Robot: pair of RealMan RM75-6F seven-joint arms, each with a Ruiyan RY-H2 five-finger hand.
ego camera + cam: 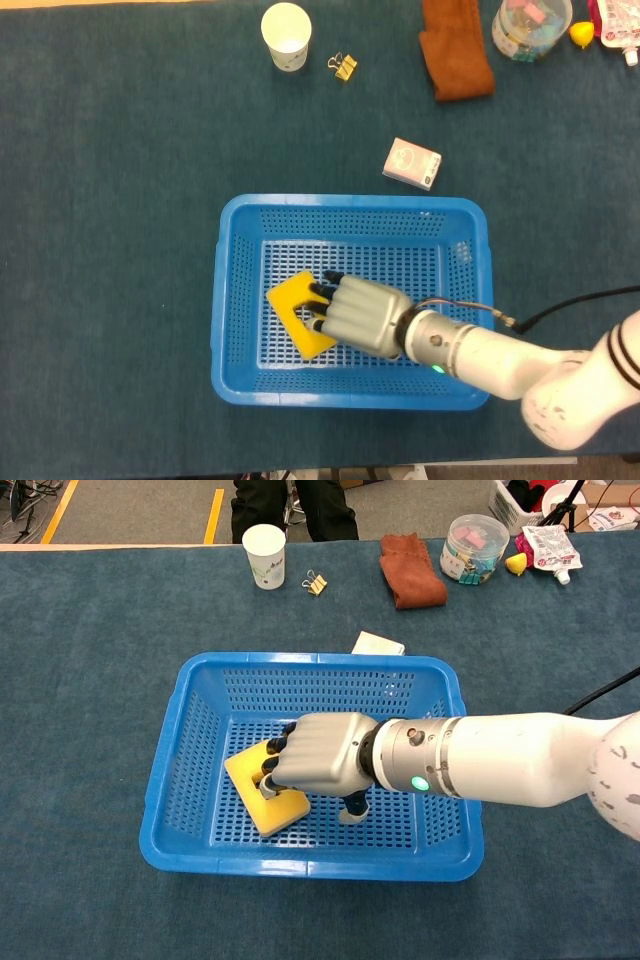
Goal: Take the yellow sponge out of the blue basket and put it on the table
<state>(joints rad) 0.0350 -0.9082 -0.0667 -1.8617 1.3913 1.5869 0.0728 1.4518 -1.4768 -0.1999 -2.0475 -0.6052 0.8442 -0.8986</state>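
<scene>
One yellow sponge (296, 311) (257, 787), pierced by a square hole, lies inside the blue basket (228, 300) (170, 770), toward its left near part. The right hand (361, 315) (318, 765) rests over the sponge's right edge, dark fingertips (270, 771) curled down onto it; whether they actually clamp it cannot be told from either view. The single basket sits on the dark blue table (110, 200) (80, 660) at centre. Just beyond its far rim lies one small white box (411, 163) (377, 643). Along the far edge stand one paper cup (286, 36) (264, 554), one binder clip (344, 67) (316, 583) just to its right, one brown cloth (455, 46) (410, 570) and one clear plastic jar (531, 26) (474, 548) with small coloured items inside. The left hand appears in neither view.
</scene>
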